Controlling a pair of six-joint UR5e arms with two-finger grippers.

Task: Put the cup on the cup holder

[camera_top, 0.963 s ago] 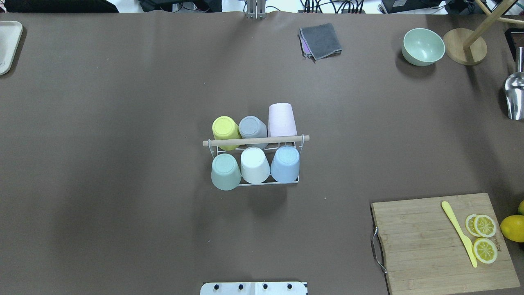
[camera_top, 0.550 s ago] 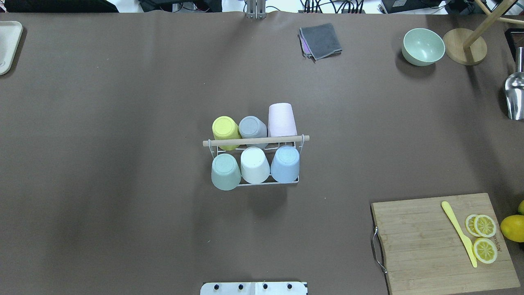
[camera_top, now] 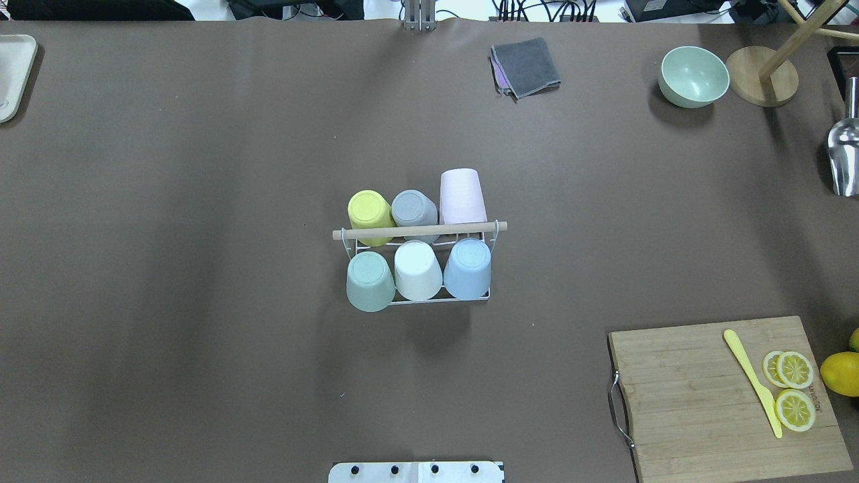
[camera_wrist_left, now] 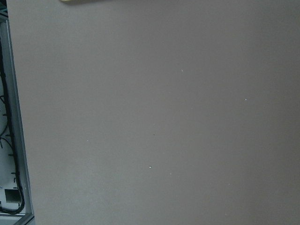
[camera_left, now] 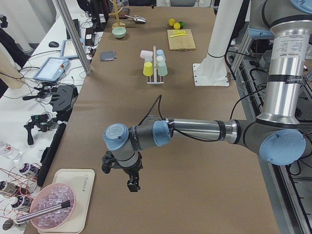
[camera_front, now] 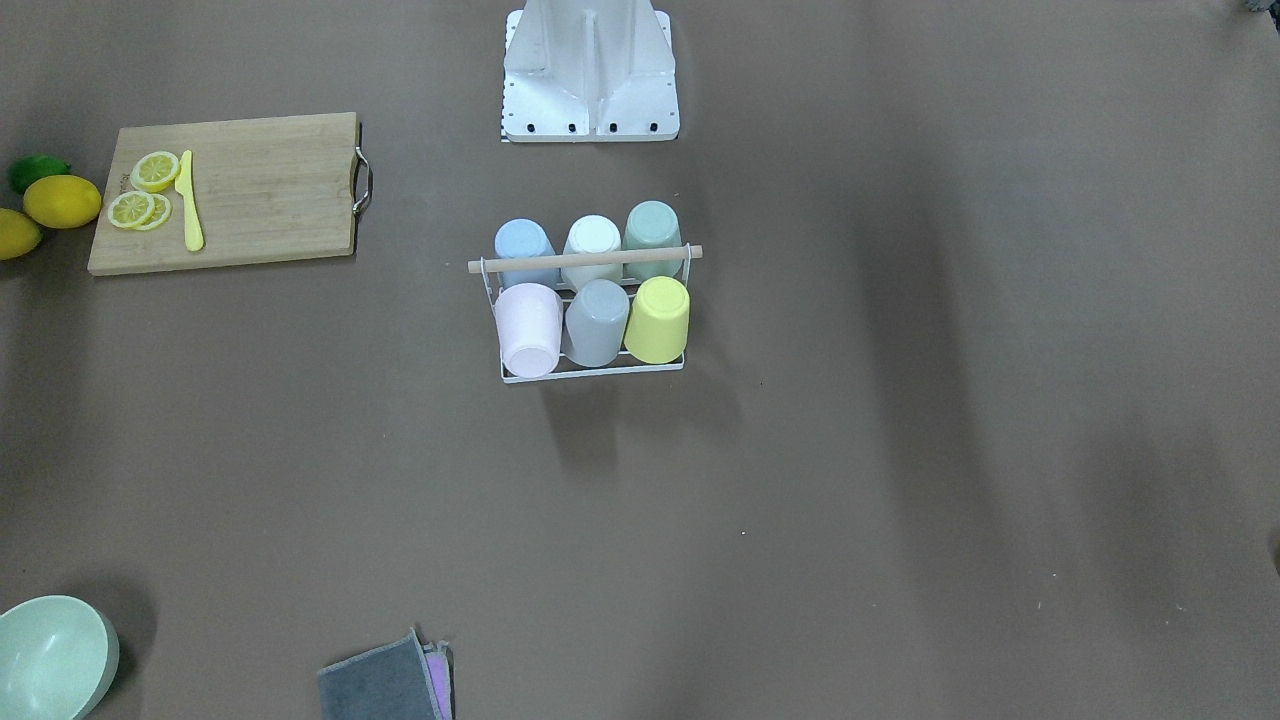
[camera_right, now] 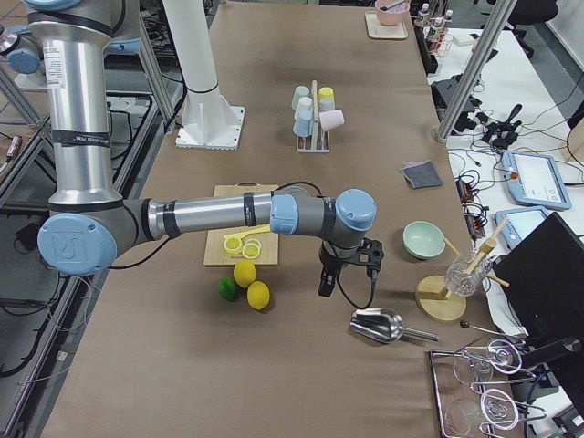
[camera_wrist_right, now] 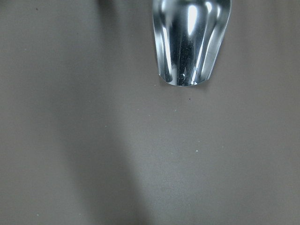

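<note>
The cup holder, a white wire rack with a wooden rod handle (camera_top: 419,231), stands mid-table and also shows in the front view (camera_front: 585,259). Several cups sit upside down on its prongs in two rows: yellow (camera_top: 369,213), grey (camera_top: 414,208) and pink (camera_top: 462,194) in the far row, green (camera_top: 369,280), white (camera_top: 417,270) and blue (camera_top: 468,268) in the near row. The pink cup leans outward more than the others. My left gripper (camera_left: 132,184) hangs over bare table far from the rack. My right gripper (camera_right: 324,285) hangs near a metal scoop (camera_wrist_right: 191,37). Both are open.
A cutting board (camera_top: 725,396) with lemon slices and a yellow knife lies at the near right, with whole lemons beside it. A green bowl (camera_top: 693,76), a wooden stand (camera_top: 763,75), the scoop (camera_top: 844,157) and a folded cloth (camera_top: 525,67) lie at the far right. A tray (camera_top: 12,74) sits far left.
</note>
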